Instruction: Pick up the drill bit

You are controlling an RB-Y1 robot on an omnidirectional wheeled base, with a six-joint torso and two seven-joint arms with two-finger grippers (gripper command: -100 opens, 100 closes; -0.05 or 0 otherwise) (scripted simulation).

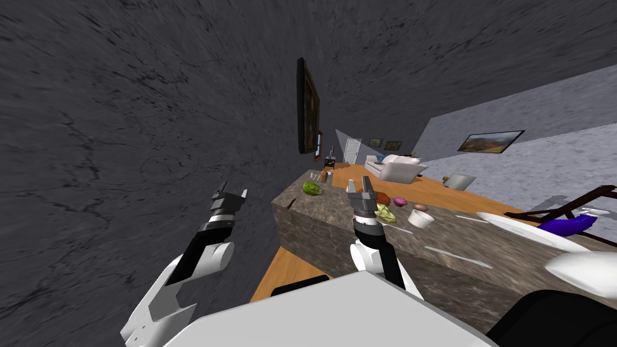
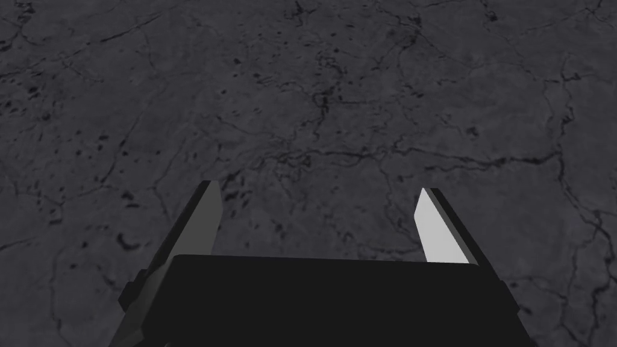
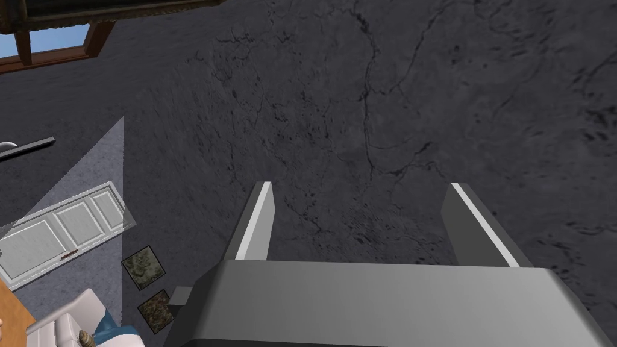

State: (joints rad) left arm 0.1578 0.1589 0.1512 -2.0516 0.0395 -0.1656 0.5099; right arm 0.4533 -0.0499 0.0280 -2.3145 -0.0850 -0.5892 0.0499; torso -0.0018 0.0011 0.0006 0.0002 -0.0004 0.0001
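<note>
Two tools are raised in front of us, and both stand open. Our left tool (image 1: 232, 191) hangs off the left end of the surface (image 1: 337, 235), a long mottled brown slab, with the dark veined wall (image 1: 120, 120) behind it. In the left wrist view its fingers (image 2: 443, 232) are spread wide against that same wall, with nothing between them. Our right tool (image 1: 359, 185) is over the surface, and in the right wrist view its fingers (image 3: 256, 223) are likewise parted and point at the wall. Near the left end of the surface, close to its front edge, lies a short, thin, dark sliver. We take it for the drill bit (image 1: 291, 203), though it is too small to be sure. It sits between our two tools in the head view and apart from both. Just beyond it rests a green lump (image 1: 312, 188), and a small bottle (image 1: 323, 176) stands farther back. To the right of the right tool are a yellow-green item (image 1: 385, 214), a pink ring (image 1: 400, 200), a brown lump (image 1: 420, 207) and a white cup (image 1: 420, 219). A white plate (image 1: 524, 232) and a purple object (image 1: 563, 226) lie toward the right end. A framed picture (image 1: 307, 114) hangs on the wall above the surface, and a white sofa (image 1: 397, 169) stands on the orange floor (image 1: 283, 271) far behind.
</note>
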